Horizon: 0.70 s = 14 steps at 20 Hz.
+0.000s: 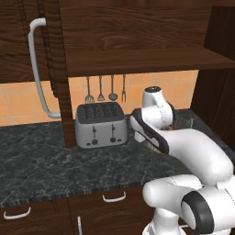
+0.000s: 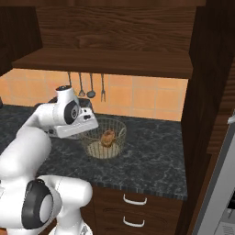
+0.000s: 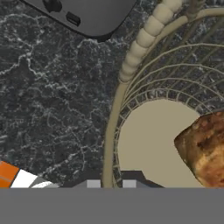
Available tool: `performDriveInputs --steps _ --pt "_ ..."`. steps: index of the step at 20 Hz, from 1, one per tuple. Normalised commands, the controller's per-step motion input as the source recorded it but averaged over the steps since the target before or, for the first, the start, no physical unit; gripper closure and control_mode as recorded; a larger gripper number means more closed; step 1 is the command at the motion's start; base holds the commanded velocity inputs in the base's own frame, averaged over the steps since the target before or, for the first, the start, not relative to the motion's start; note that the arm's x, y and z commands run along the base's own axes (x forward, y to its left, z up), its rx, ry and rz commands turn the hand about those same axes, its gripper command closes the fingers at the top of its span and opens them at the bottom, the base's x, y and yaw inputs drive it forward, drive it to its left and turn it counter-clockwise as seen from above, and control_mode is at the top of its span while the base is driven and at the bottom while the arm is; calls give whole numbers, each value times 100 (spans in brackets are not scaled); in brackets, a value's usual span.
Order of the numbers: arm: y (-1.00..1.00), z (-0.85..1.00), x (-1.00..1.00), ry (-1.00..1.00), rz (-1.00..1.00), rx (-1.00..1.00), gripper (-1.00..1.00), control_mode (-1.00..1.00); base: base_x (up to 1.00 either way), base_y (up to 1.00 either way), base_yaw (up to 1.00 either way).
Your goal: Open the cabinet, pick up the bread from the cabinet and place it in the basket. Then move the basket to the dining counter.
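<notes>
end effector (image 3: 112, 183) straddles the basket (image 2: 104, 136) rim, fingers spread. light, stiff wire; grip that rim, bread (image 2: 108, 137) inside.

One basket (image 2: 104, 137), one bread (image 2: 108, 137), one toaster (image 1: 101, 124)

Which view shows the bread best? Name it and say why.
The hand view: the bread shows large, its brown crust clear, lying on the basket bottom, though the frame edge cuts it. The right base view shows it whole but small. In the left base view the arm covers that spot.
</notes>
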Motion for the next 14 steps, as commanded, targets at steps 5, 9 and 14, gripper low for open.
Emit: performDriveInputs --steps 5,9,14 --pt "8 67 -68 -14 0 -13 100 -100 0 0 0" --pt "6 63 -68 -19 0 -1 100 -100 0 0 0" --pt "12 59 -53 -6 0 9 100 -100 0 0 0"
